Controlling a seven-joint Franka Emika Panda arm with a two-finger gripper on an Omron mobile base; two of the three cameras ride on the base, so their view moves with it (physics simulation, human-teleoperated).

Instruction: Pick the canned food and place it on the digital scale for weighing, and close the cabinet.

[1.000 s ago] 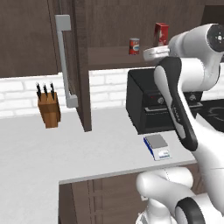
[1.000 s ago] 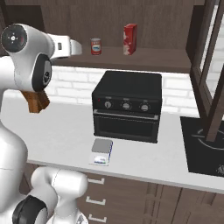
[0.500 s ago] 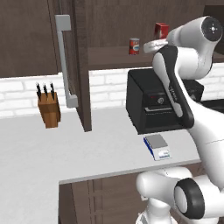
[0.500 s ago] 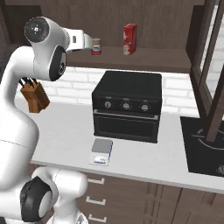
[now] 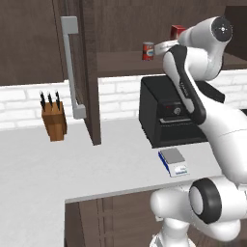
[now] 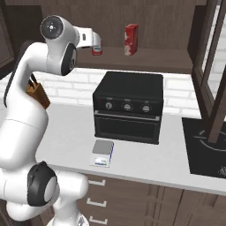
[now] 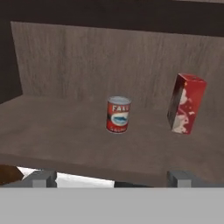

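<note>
In the hand view the can stands upright at mid-frame on the cabinet shelf, with the box to its right, apart from it and nearer the back wall. In the right base view the oven sits at centre on the counter, below the shelf. The scale lies lower left of the oven, near the counter's front edge. The knife block stands at the left of the left base view.

Red can (pale band, silvery top), red-and-white box, black oven, brown shelf
</note>
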